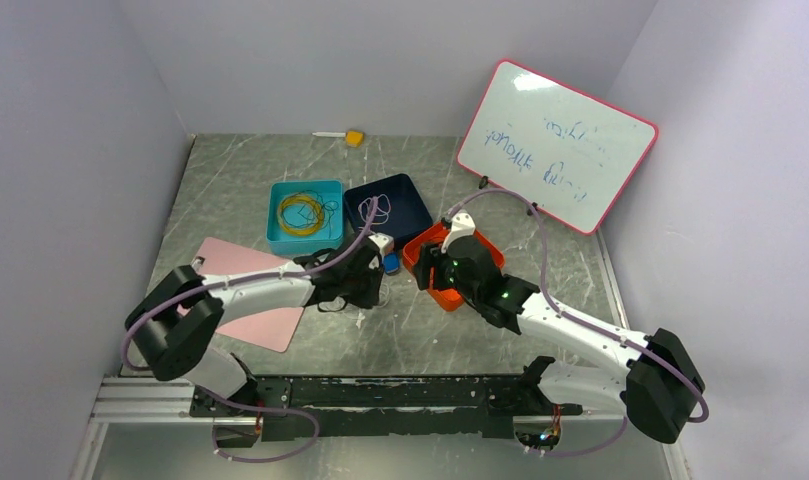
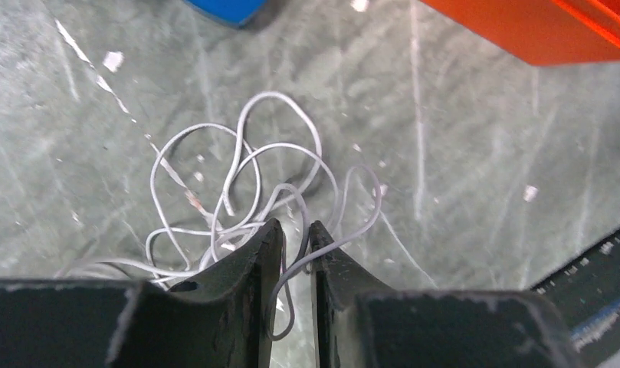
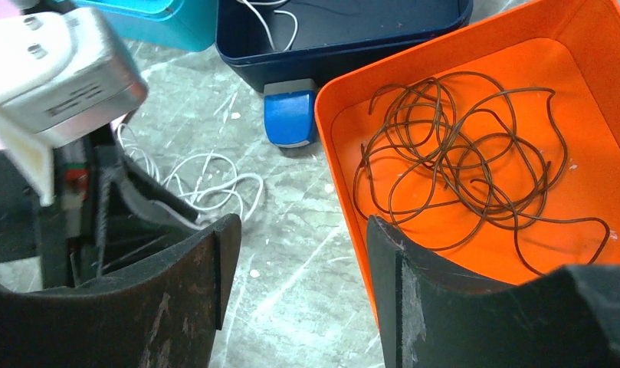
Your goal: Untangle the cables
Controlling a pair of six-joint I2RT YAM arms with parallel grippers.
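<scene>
A tangle of thin white cable (image 2: 245,165) lies in loops on the grey table. My left gripper (image 2: 295,228) is down on its near side. The jaws stand only a narrow gap apart, with a couple of white strands running through the gap and one draped over the right fingertip. A dark brown-red cable (image 3: 460,146) sits bunched inside the orange tray (image 3: 444,46). My right gripper (image 3: 300,222) is open and empty, straddling that tray's near left wall. The white cable (image 3: 214,180) also shows there beside the left arm.
A navy tray (image 1: 417,205) holds a bit of white wire. A teal tray (image 1: 276,215) holds a yellow coil (image 1: 300,212). A small blue block (image 3: 290,115) lies between the trays. A pink sheet (image 1: 230,260) lies left; a whiteboard (image 1: 555,145) leans back right.
</scene>
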